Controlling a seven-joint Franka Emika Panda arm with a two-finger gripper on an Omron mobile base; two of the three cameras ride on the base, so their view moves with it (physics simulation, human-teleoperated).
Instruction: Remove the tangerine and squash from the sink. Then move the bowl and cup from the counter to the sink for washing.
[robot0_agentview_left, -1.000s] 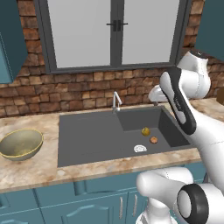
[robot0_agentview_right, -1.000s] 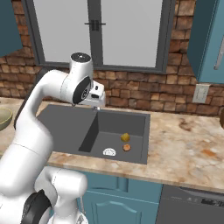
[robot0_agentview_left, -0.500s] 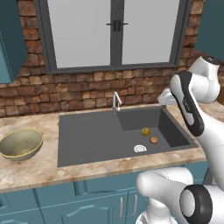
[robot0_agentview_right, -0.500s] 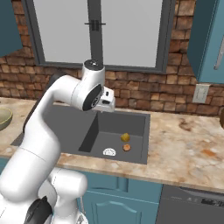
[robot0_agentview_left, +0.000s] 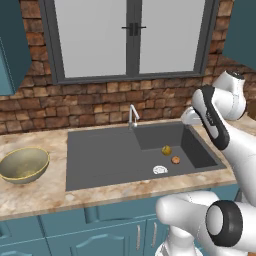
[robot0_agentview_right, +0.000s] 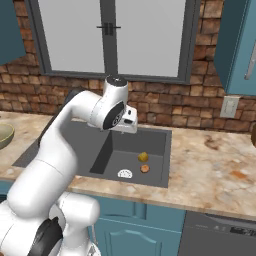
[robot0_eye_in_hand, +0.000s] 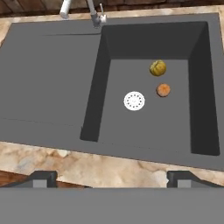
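The gripper (robot0_eye_in_hand: 111, 179) hangs high over the sink (robot0_eye_in_hand: 48, 78) with its jaws wide and nothing in them. The tangerine (robot0_eye_in_hand: 163, 90) sits just beside the squash (robot0_eye_in_hand: 158, 68), deep in the basin on the right. Go straight down on one fruit only, so the other does not roll.

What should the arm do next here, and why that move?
Probably lower the open end effector into the deeper basin of the sink toward the tangerine. Both fruits lie on the basin floor: the tangerine beside the white drain, the squash just behind it. The end effector hangs well above them, holding nothing, so descent comes before any grasp.
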